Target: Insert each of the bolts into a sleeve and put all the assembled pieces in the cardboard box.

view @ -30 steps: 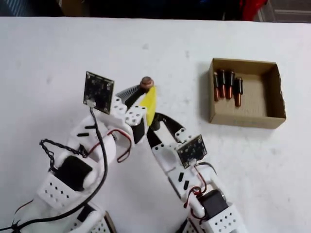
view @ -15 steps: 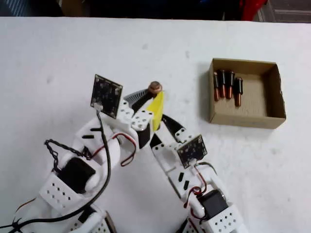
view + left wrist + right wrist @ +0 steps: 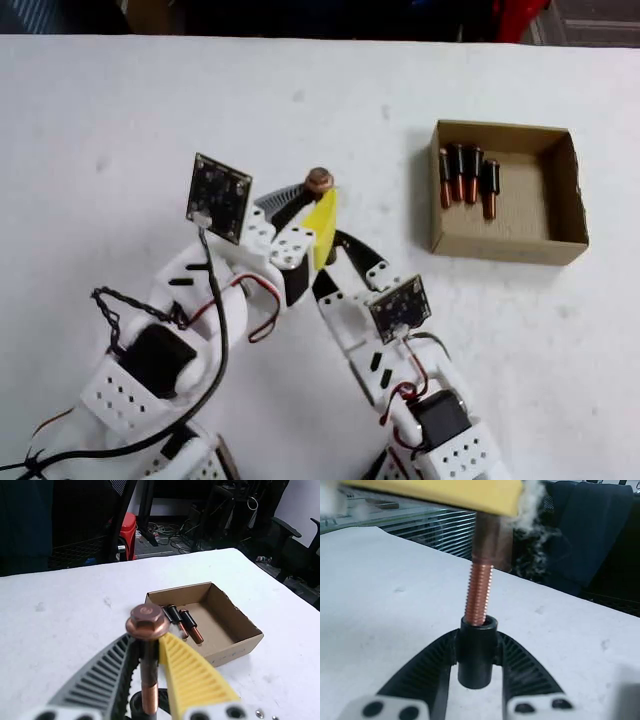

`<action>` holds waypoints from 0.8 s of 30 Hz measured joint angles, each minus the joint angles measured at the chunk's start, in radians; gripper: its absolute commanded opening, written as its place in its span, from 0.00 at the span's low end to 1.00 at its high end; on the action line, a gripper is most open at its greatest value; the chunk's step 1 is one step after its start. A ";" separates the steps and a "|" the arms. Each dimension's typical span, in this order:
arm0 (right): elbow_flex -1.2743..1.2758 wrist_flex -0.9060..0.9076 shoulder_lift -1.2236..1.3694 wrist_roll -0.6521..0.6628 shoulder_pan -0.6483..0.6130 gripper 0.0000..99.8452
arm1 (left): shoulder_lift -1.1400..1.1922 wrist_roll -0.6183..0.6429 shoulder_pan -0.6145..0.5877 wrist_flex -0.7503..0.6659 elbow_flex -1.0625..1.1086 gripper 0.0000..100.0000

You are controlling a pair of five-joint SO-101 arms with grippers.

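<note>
The left gripper [image 3: 147, 640] has its grey and yellow fingers [image 3: 192, 677] pinching a copper bolt [image 3: 145, 621] just under its hexagonal head. The shaft hangs straight down between them. Directly below, the right gripper [image 3: 476, 642] has two black fingers [image 3: 427, 667] clamped on a short black sleeve [image 3: 476, 662], held upright with its open mouth facing up. The bolt's threaded tip sits just inside that mouth, and most of the thread is outside.

The likely trouble is a slight tilt between bolt and sleeve. The thread could then catch on the rim and jam, or the downward push could drive the sleeve out of the black fingers. The two grippers are stacked very near each other, so the yellow finger may bump the black ones before the bolt seats.

Well apart to one side of both grippers, a cardboard box [image 3: 505, 245] rests on the white table [image 3: 120, 100]. Four assembled pieces [image 3: 467, 180] lie side by side in it, by the wall nearer the fingers. Nothing lies between the fingers and the box.
</note>
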 measured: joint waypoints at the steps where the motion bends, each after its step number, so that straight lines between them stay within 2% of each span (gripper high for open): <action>1: 0.000 0.000 0.000 0.000 0.000 0.02 | 0.000 0.000 0.000 0.000 0.000 0.02; 17: 0.000 0.000 0.000 0.000 0.000 0.02 | 0.000 0.000 -0.021 -0.046 0.025 0.02; 24: 0.000 0.000 0.000 0.000 0.005 0.02 | 0.000 0.000 -0.018 -0.213 0.153 0.02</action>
